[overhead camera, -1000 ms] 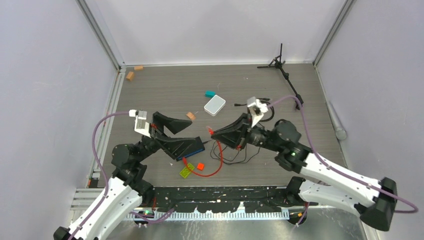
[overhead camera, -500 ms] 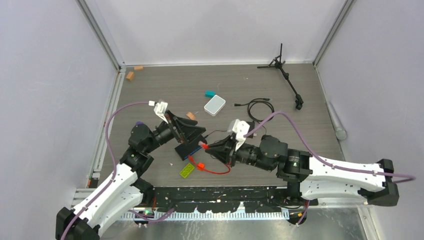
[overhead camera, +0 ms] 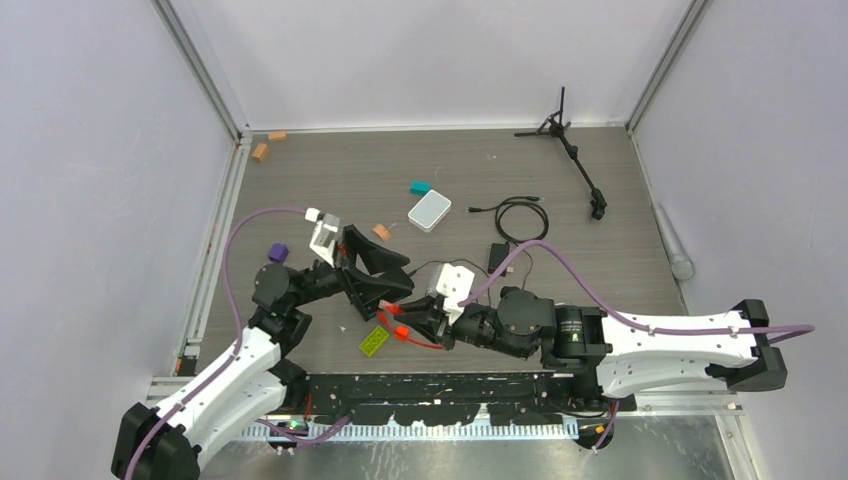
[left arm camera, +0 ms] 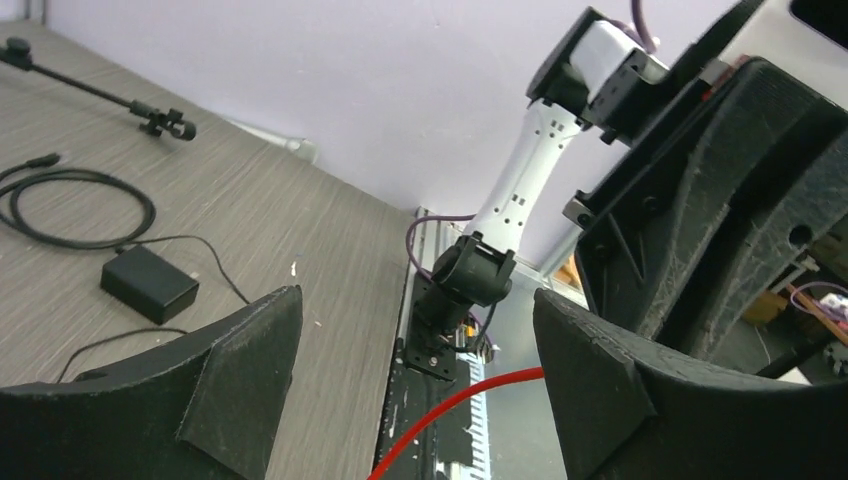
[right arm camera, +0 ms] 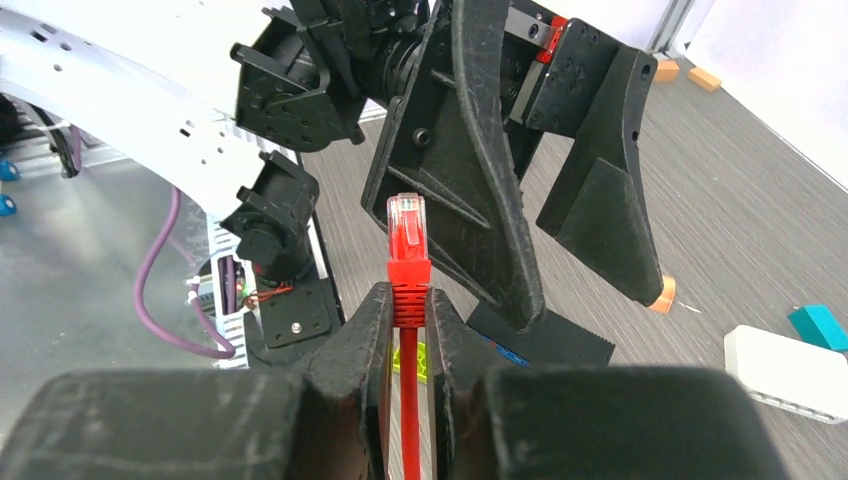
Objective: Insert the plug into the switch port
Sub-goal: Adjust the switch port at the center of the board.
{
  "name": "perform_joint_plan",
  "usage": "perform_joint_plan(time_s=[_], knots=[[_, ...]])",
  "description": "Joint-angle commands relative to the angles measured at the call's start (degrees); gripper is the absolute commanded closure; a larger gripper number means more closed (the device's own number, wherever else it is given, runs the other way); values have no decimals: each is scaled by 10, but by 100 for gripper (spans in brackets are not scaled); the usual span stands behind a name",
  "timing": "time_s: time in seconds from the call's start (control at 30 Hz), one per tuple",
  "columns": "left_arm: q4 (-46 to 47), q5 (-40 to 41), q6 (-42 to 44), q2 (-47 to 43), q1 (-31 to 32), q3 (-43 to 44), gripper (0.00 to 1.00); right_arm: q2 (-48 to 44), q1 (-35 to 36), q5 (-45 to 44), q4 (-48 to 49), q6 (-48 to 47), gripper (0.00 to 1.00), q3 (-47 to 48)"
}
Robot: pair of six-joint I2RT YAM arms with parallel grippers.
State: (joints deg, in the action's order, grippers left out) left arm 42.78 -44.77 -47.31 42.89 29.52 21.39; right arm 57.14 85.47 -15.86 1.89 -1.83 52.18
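right wrist view shows right pincer (right arm camera: 408, 300) pinching the plug (right arm camera: 408, 232); left pincer (left arm camera: 415, 325) spread.

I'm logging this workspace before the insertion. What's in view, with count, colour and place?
red cable: 1, red, near table edge between the arms
plug: 1, red with a clear tip, on the cable end
black box: 1, black, below the left end effector
white box: 1, white, table centre
teal block: 1, teal, behind the white box
wooden blocks: 3, tan, two far left, one mid-table
purple block: 1, purple, beside the left arm
green piece: 1, yellow-green, beside the red cable
power brick: 1, black, right of centre
coiled wire: 1, black, behind the brick
tripod: 1, black, far right corner
left end effector: 1, black, open
right end effector: 1, black, gripping the plug
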Motion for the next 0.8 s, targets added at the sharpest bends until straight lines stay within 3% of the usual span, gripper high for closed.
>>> perform_joint_plan(time_s=[0.0, 0.1, 0.2, 0.27, 0.37, 0.5, 0.67, 0.77], knots=[[88, -44, -1, -7, 0, -2, 13, -11, 9, -10, 21, -15, 100, 33], [28, 4, 39, -12, 0, 4, 11, -11, 9, -37, 11, -13, 100, 30], [-213, 157, 138, -15, 0, 58, 7, -24, 3, -110, 7, 1, 99, 10], [-283, 246, 173, 1, -4, 79, 5, -38, -28, -139, -4, 16, 99, -8], [-274, 290, 193, 58, -24, 96, 4, -48, -143, -93, -41, 57, 99, -33], [-193, 267, 204, 173, -47, 118, 4, -5, -286, -36, -59, 54, 99, -49], [-133, 257, 246, 360, -53, 177, 6, 98, -387, -21, -14, 22, 100, -49], [-137, 274, 277, 470, -53, 255, 7, 158, -438, 14, 20, 34, 99, -38]])
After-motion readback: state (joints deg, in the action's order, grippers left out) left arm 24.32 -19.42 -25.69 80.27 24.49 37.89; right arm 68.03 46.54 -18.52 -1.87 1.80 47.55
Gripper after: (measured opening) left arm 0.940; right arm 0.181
